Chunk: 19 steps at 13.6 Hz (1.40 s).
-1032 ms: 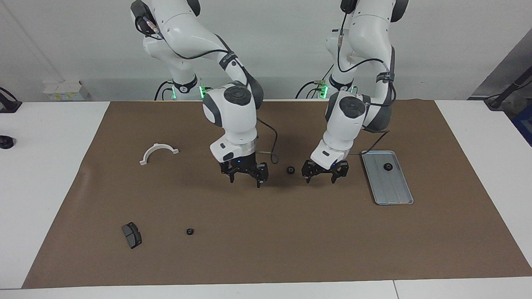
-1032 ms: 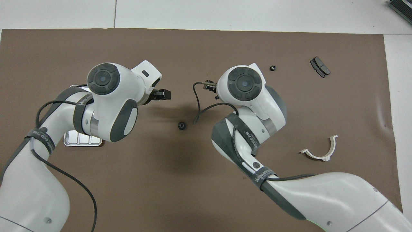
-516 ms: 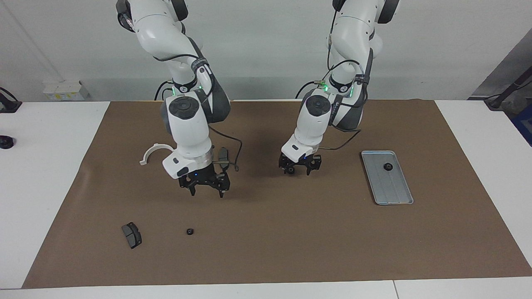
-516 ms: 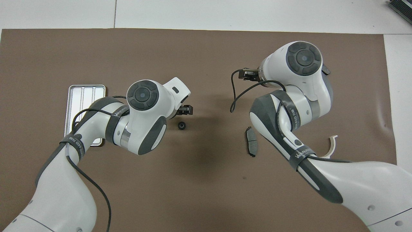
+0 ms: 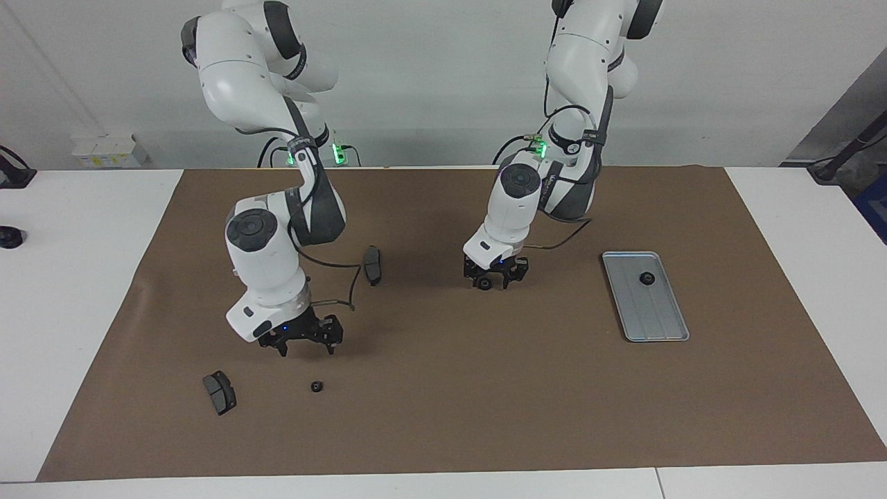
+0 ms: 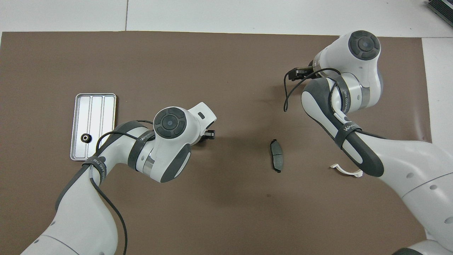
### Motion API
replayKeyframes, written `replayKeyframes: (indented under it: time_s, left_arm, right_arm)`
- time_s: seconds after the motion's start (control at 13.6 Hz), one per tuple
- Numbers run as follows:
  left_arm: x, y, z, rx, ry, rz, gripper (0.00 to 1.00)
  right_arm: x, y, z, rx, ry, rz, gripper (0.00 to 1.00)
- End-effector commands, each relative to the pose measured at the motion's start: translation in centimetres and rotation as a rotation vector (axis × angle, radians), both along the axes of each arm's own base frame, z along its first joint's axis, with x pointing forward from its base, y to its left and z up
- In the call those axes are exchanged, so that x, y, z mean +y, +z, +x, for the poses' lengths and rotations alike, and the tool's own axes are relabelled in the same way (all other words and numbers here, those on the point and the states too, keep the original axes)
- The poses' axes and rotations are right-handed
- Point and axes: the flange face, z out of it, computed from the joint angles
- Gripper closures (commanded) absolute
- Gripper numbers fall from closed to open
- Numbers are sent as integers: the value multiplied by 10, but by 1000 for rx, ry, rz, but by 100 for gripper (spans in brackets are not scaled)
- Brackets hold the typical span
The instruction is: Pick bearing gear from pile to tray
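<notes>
The left gripper [image 5: 493, 282] sits low around 1 black gear [image 5: 486, 285], near the tray [image 5: 655, 312]. Nobody can tell if it grips yet. The right gripper [image 5: 307, 348] hangs open, well apart from the tray. Next it likely must pinch tight, then lift.

Bright, even light, probably from overhead, casts soft shadows beneath both arms; focus sharp.

White table [image 5: 83, 291] — brown mat [image 5: 443, 402] apparently covering most.
</notes>
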Motion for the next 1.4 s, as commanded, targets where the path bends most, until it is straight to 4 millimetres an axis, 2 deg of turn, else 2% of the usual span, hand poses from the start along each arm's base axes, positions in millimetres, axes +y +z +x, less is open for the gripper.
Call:
replayKeyframes:
  time_s: [0.0, 0.07, 0.22, 0.29, 0.44, 0.59, 0.74, 0.88, 0.96, 1.03, 1.11, 1.33]
  left_arm:
    - [0, -3, -4, -22, -7, 7, 46]
    - [0, -4, -4, -17, -8, 11, 52]
    - [-4, -4, -9, -14, -21, 14, 60]
    - [-6, -5, -11, -13, -24, 15, 68]
    - [-4, -6, -11, -5, -24, 20, 83]
    - [2, -4, -7, 9, -14, 30, 94]
    - [9, 7, 7, 0, -9, 46, 98]
    - [30, 28, 36, -10, 38, 44, 99]
    - [49, 35, 54, -12, 71, 43, 100]
    - [69, 42, 68, -14, 98, 45, 100]
    - [94, 48, 79, -20, 102, 46, 100]
    - [168, 52, 99, -6, 71, 63, 100]
  right_arm:
    - [-4, -10, 24, -37, 34, 16, 1]
    - [-4, -12, 24, -37, 35, 17, 8]
    - [-4, -13, 25, -60, 42, 8, 10]
    - [-4, -16, 25, -55, 43, 7, 14]
    - [-3, -23, 27, -70, 43, 14, 16]
    - [-2, -22, 28, -89, 44, 18, 22]
    - [-1, -23, 27, -87, 44, 18, 30]
    - [2, -26, 24, -77, 44, 17, 43]
    - [2, -25, 23, -77, 44, 17, 49]
    - [2, -27, 22, -73, 44, 17, 53]
    - [3, -28, 22, -70, 44, 16, 63]
    - [5, -28, 20, -64, 42, 15, 81]
